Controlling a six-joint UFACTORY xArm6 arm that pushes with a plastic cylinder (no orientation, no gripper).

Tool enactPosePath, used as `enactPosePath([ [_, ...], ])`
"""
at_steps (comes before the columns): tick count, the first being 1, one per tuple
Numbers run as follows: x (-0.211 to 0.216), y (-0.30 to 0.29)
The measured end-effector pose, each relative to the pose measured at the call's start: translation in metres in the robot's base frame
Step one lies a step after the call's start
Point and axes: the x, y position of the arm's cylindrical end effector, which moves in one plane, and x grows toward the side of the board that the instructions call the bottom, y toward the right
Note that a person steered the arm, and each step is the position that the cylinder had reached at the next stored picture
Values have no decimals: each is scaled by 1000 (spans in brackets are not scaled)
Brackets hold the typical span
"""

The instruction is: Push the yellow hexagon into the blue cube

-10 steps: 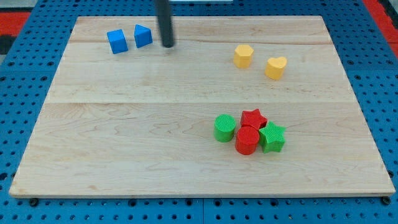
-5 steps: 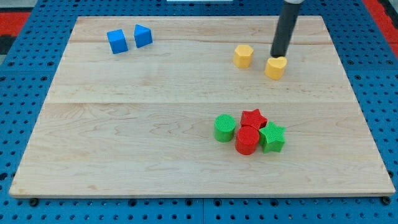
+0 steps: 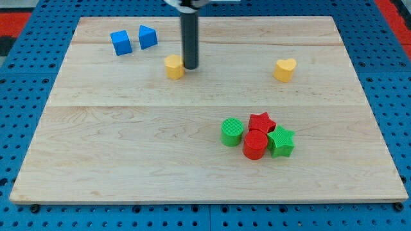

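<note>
My tip [image 3: 191,67], a bare rod tool holding nothing, is touching the yellow hexagon [image 3: 173,66] on the side facing the bench's right edge. The blue cube [image 3: 121,43] is sitting toward the top-left corner, so I should be shifting contact lower to steer the hexagon up-left.

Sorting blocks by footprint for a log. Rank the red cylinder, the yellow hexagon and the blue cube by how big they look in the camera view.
1. red cylinder, looks largest, though it sits nearer the view's bottom, which may inflate it.
2. blue cube and yellow hexagon look about alike; I won't rank them.
</note>
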Motion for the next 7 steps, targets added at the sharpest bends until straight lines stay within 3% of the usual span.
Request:
enactPosePath([
  [2, 49, -19],
  [4, -7, -50],
  [5, -15, -62],
  [7, 8, -76],
])
